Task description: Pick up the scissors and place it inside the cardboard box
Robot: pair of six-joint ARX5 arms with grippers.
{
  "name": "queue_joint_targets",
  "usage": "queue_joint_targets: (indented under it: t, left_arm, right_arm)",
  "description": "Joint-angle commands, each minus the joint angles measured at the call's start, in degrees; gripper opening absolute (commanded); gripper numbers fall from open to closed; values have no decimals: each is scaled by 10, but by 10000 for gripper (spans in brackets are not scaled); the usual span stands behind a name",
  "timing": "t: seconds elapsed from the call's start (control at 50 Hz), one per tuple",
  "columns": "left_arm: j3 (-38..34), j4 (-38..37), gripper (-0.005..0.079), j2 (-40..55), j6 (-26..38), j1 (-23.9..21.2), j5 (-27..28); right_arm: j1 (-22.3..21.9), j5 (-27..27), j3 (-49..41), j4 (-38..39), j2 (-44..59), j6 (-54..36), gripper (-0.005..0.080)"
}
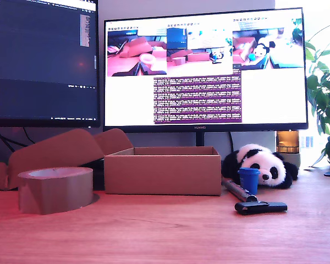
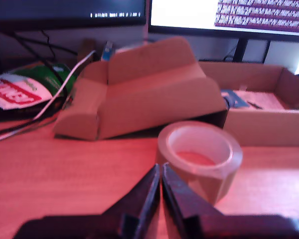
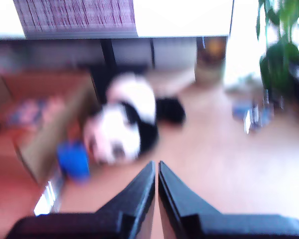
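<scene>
Exterior view, left to right: tape roll (image 1: 55,188), open cardboard box (image 1: 162,170), toy panda (image 1: 261,163), all on the desk (image 1: 165,231). No scissors show in any view, so the pick-up appears not yet begun. My first tool (image 2: 161,174) and second tool (image 3: 156,172) are both closed, empty.

An office or lab desk, by all signs. Two large monitors, one dark with lines of code (image 1: 41,55), one bright with camera feeds and terminal text (image 1: 206,69), at the far edge of a wooden desk (image 1: 165,231). Black cables (image 2: 25,127) behind the screens. A potted plant (image 1: 324,99) beside the desk at the exterior view's right. A plush panda (image 1: 261,165) under the bright monitor.
</scene>
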Motion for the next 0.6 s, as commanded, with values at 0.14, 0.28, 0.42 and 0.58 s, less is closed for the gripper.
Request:
queue_joint_targets:
  t: [0.14,0.28,0.42,0.58]
  left_arm:
    - [-14,-32,-23,3,-3,1,-1]
    - [-14,-44,-23,3,-3,2,-1]
    - [-14,-44,-23,3,-3,2,-1]
    - [-14,-44,-23,3,-3,2,-1]
  right_arm:
    - [-1,-6,-36,18,-45,-5,-10]
    - [0,-10,-40,14,-92,-1,-10]
    - [0,-10,-40,-13,-145,-2,-10]
    - [0,-9,-40,-70,-206,-3,-10]
